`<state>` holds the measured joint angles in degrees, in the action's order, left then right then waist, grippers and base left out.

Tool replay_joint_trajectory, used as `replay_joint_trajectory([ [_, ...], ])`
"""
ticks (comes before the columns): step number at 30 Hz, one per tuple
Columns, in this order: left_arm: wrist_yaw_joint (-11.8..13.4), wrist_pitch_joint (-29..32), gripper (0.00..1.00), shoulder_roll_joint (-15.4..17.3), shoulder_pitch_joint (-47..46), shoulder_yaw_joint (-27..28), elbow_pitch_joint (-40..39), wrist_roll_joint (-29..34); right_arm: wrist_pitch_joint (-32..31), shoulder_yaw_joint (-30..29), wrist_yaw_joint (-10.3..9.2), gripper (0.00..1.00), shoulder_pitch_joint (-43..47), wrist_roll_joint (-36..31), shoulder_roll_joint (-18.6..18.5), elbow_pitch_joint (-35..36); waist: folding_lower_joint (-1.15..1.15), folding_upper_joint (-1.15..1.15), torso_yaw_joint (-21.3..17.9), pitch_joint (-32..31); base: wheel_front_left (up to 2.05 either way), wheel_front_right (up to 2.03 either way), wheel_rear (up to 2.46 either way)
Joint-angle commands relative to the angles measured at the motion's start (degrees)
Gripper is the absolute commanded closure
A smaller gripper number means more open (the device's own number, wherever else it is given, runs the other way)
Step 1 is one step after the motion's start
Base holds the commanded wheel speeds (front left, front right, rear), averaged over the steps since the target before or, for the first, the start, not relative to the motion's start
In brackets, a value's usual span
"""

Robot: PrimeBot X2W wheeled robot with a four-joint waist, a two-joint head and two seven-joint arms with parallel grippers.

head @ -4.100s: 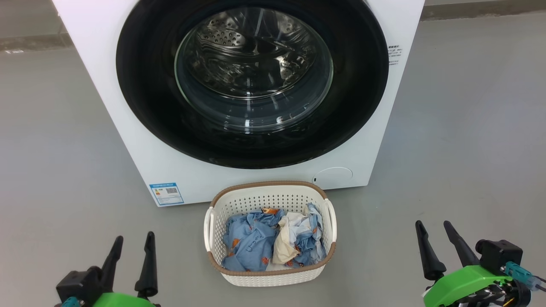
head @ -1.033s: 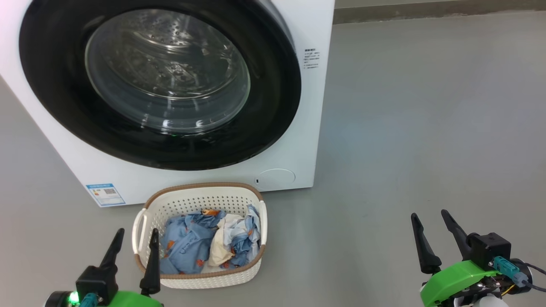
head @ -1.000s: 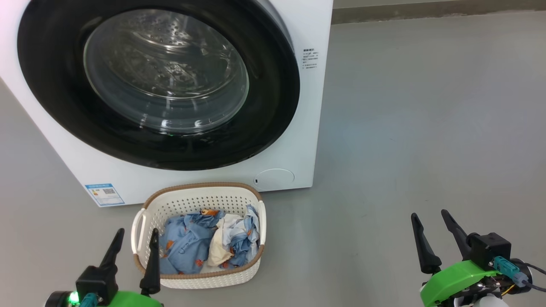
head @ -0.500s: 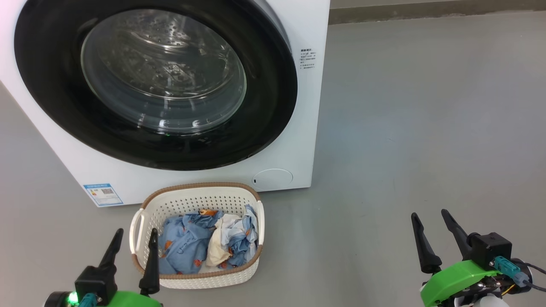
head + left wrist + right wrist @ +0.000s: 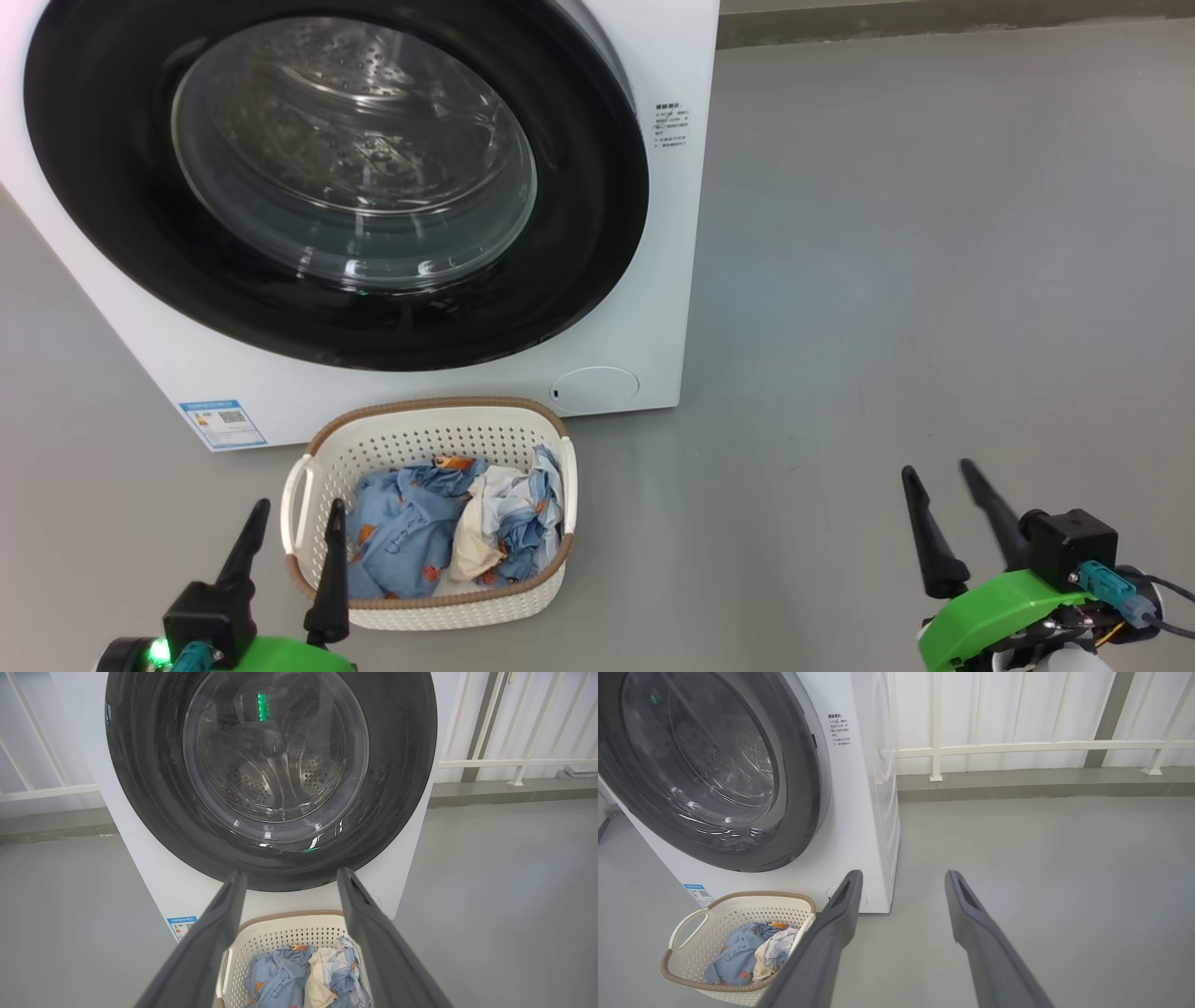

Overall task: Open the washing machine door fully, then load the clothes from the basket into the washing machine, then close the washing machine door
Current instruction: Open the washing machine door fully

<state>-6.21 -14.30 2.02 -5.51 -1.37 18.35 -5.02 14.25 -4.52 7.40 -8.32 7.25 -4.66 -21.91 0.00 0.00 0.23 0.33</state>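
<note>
Door's shut, so opening comes first. The washing machine door [image 5: 350,168] sits flush on the washing machine [image 5: 658,308], and the basket [image 5: 425,441] of clothes [image 5: 411,546] is on the floor just before it. I'd lift my right gripper [image 5: 936,469] to the door's right edge, hook a finger behind it, and swing wide, clear of the basket. Both arms are low, fingers forward. The right gripper is wide and empty, and so is my left gripper [image 5: 297,509].

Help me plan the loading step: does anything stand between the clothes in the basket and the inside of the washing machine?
Yes. The washing machine door is shut across the front of the washing machine, blocking the way in for the clothes in the basket on the floor below it. Nothing else visible is in the way.
</note>
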Motion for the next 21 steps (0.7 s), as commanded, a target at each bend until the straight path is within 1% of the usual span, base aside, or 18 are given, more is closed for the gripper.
replay_joint_trajectory([
  [1,0.55,-0.70,0.00,0.89,-1.78,1.92,-1.61,0.27,0.74,1.84,0.09,1.00,-2.17,0.88,-0.52,0.95,0.00,0.00,-0.01,0.06,0.00,0.00,0.00],
  [12,0.81,-0.70,0.00,0.87,-2.34,1.94,-1.83,0.26,0.74,2.74,0.09,1.00,-3.11,2.93,-1.55,0.57,0.00,0.00,-0.04,1.42,0.00,0.00,0.00],
  [14,0.83,-0.70,0.00,0.87,-2.53,1.88,-2.01,0.27,0.74,2.68,0.09,1.00,-3.51,4.37,-1.51,0.49,0.00,0.00,0.09,1.84,0.00,0.00,0.00],
  [17,0.95,-0.70,0.00,0.87,-3.04,1.88,-2.28,0.05,0.74,2.53,0.09,1.00,-4.68,11.48,-0.71,-0.46,0.00,0.00,0.38,2.85,0.00,0.00,0.00],
  [19,1.00,-0.70,0.00,0.87,-3.57,1.77,-2.49,-0.06,-0.02,2.66,0.09,1.00,-6.16,19.80,-0.08,-1.41,0.00,0.00,0.67,3.73,0.00,0.00,0.00],
  [21,1.10,-0.70,0.00,0.87,-4.26,1.57,-2.84,-0.16,-1.80,3.18,0.09,1.00,-8.15,27.12,-0.33,-1.89,0.00,0.00,1.00,4.95,0.00,0.00,0.00],
])
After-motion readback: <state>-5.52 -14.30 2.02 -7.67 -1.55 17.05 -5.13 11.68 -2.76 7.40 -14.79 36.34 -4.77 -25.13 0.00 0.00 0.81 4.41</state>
